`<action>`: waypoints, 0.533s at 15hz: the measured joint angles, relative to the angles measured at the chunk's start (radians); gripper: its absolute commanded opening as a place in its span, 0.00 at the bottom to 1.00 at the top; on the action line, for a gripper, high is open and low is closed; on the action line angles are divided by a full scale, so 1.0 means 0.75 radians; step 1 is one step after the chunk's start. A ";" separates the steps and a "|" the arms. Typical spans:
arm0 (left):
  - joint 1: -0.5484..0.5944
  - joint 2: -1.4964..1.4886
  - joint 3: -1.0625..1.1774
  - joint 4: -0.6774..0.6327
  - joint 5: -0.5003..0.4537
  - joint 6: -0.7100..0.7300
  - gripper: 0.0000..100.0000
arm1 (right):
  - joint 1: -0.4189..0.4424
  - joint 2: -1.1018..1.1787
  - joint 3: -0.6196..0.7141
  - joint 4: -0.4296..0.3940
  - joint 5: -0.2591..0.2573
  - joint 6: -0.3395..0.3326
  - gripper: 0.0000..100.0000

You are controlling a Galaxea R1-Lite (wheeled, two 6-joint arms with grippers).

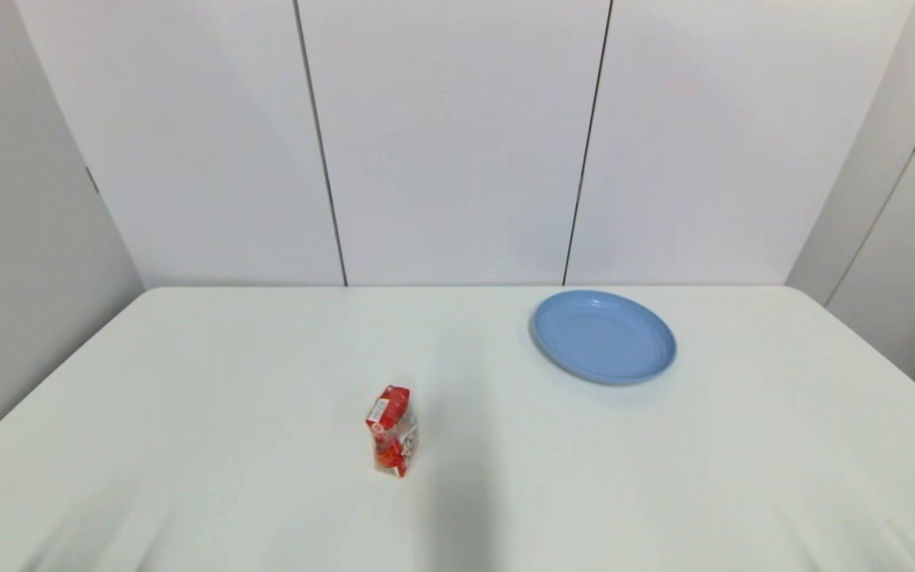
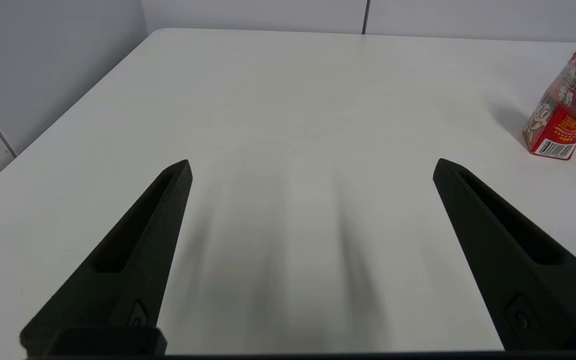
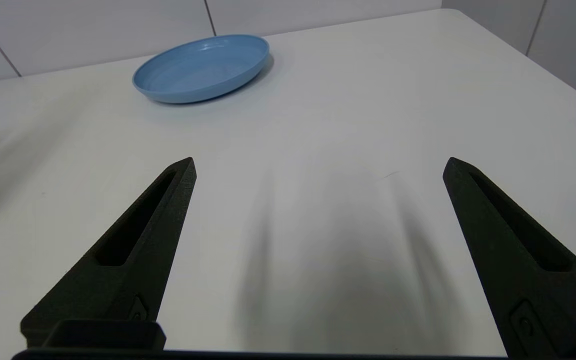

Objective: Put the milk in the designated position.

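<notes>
The milk (image 1: 392,430), a small red carton with white and orange print, stands upright on the white table (image 1: 187,413) a little left of centre near the front. It also shows in the left wrist view, the milk (image 2: 565,115) with its barcode facing the camera. A blue plate (image 1: 604,336) lies farther back on the right, and the right wrist view shows the plate (image 3: 202,68) ahead. My left gripper (image 2: 313,167) is open over bare table, well apart from the carton. My right gripper (image 3: 320,165) is open too, short of the plate. Neither arm appears in the head view.
White wall panels (image 1: 457,143) close off the table at the back and on both sides. The table's left edge (image 2: 68,100) and right edge (image 3: 533,65) run close to those walls.
</notes>
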 measured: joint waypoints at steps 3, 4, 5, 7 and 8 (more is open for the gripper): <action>0.000 0.000 0.000 0.000 -0.001 0.000 1.00 | 0.000 0.000 0.000 -0.001 0.000 0.000 1.00; 0.000 0.000 0.000 0.000 -0.001 0.000 1.00 | 0.000 0.000 0.000 -0.001 0.000 0.000 1.00; 0.000 0.000 0.000 0.000 -0.001 0.000 1.00 | 0.000 0.000 0.000 -0.001 -0.001 0.001 1.00; 0.000 0.000 0.000 0.000 -0.001 0.000 1.00 | 0.000 0.000 0.000 -0.001 0.000 -0.001 1.00; 0.000 0.000 0.000 0.000 -0.001 0.000 1.00 | 0.000 0.000 0.000 -0.001 0.000 0.000 1.00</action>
